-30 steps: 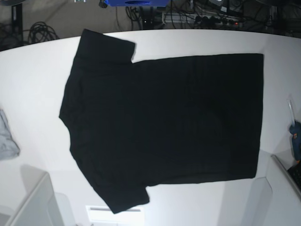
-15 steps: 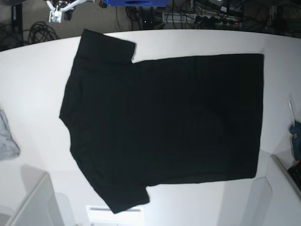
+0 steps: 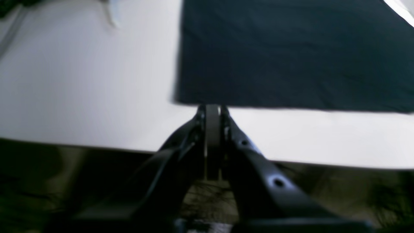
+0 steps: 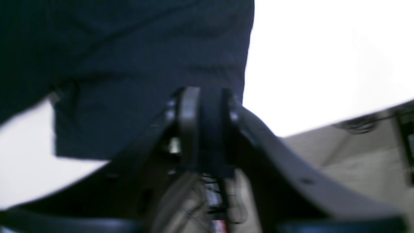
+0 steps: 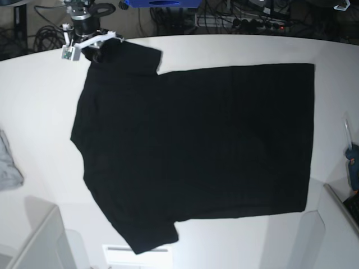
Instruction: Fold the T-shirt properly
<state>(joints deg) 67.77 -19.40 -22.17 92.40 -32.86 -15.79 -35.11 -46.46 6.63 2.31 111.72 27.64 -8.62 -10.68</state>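
Note:
The black T-shirt lies spread flat on the white table, with the sleeves to the left and the hem to the right. My right gripper hangs over the far sleeve's outer corner. In the right wrist view the gripper is blurred above the sleeve, and a narrow dark gap shows between its fingers. My left gripper is shut and empty, just outside the far hem corner of the shirt. In the base view only a bit of the left arm shows at the top right.
A small grey cloth lies at the table's left edge. A blue tool lies at the right edge. Grey boxes stand at the near corners. Cables lie behind the table's far edge.
My right arm has come in from the top left and down to the far sleeve. A bit of the left arm now shows at the top right. The shirt has not moved.

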